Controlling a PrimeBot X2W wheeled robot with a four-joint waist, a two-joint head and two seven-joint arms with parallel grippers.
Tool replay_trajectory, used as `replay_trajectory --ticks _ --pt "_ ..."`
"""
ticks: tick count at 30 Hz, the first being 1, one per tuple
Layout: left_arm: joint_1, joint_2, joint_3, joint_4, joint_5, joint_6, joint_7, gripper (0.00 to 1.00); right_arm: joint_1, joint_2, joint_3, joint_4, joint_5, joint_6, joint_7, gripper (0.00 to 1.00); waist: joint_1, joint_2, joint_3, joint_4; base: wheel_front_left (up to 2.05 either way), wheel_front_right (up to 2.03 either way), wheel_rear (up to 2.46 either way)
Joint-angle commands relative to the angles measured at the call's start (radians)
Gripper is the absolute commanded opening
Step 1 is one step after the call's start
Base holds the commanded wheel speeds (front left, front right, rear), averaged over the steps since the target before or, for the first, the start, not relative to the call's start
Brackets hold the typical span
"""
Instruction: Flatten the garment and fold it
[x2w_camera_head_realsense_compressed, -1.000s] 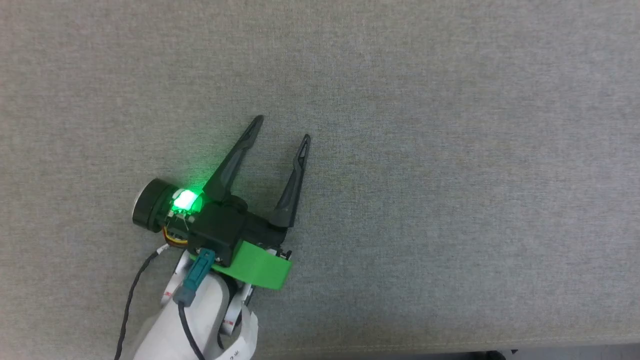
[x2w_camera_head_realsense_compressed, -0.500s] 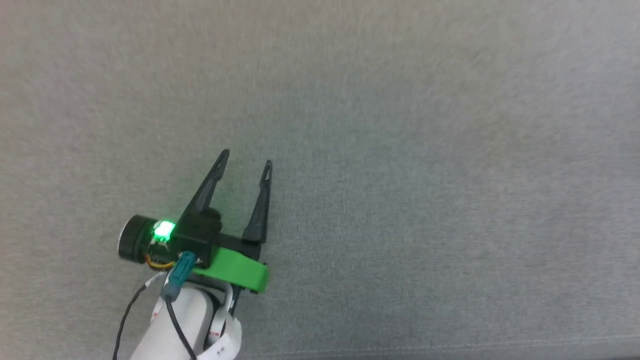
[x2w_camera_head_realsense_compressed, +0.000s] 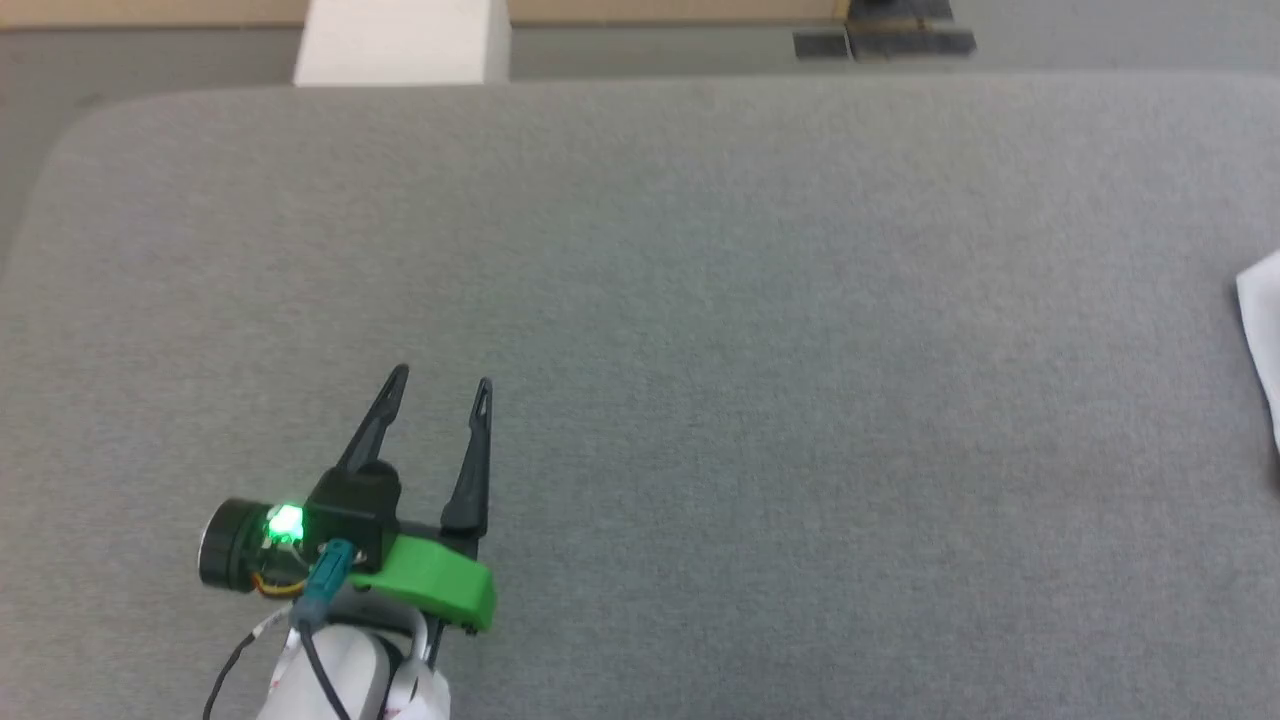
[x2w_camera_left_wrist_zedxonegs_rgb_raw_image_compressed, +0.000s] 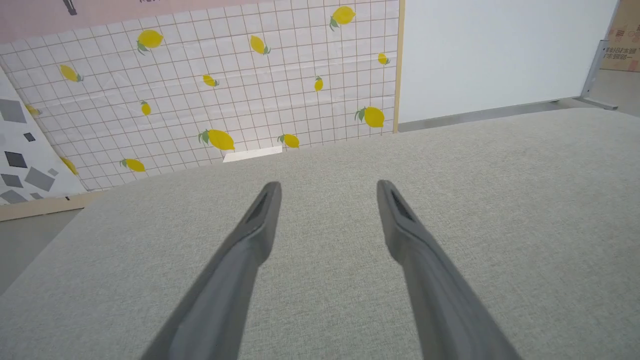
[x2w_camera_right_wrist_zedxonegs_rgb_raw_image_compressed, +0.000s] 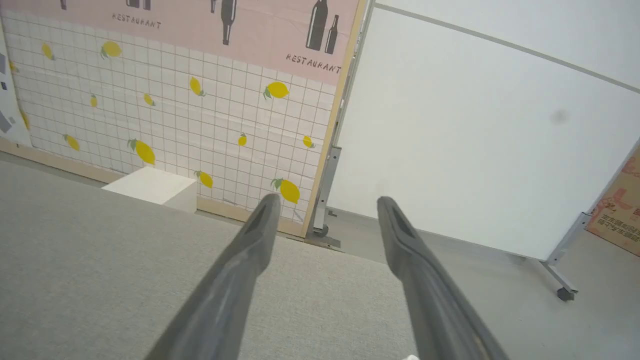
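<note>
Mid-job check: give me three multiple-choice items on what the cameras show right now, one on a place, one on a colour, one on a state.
1. In the head view, the left gripper sits over the grey table at: A lower left; B upper right; C top centre.
2. The lamp at its wrist glows: A red; B green; C blue.
3. Its jaws are: A shut, empty; B shut on cloth; C open, empty.
Answers: A, it shows at the lower left; B, the glow is green; C, bare table shows between the spread fingers.
</note>
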Motion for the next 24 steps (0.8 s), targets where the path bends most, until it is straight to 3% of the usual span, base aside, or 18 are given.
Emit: replay_trajectory --ticks 1,8,12,24 --pt "0.019 0.012 0.004 -0.006 -0.011 0.007 0.004 1.0 0.041 0.042 -0.022 -0.032 -0.011 -0.002 -0.014 1.0 0.0001 0.0 -0.053 0.035 0.0 0.0 0.0" --pt "0.062 0.016 0.006 -0.004 -0.018 0.028 0.013 1.0 0.249 0.276 -0.11 -0.17 -0.141 -0.002 -0.022 1.0 0.0001 0.0 -0.089 0.059 0.0 0.0 0.0" --pt "0.08 0.017 -0.005 0.011 -0.015 0.031 0.011 1.0 0.352 0.376 -0.118 -0.225 -0.224 -0.002 -0.021 1.0 0.0001 0.0 -0.098 0.065 0.0 0.0 0.0" --pt "0.108 0.011 -0.021 0.034 -0.017 0.05 0.006 1.0 0.526 0.45 -0.093 -0.26 -0.324 -0.002 -0.062 1.0 0.0001 0.0 -0.109 0.072 0.0 0.0 0.0"
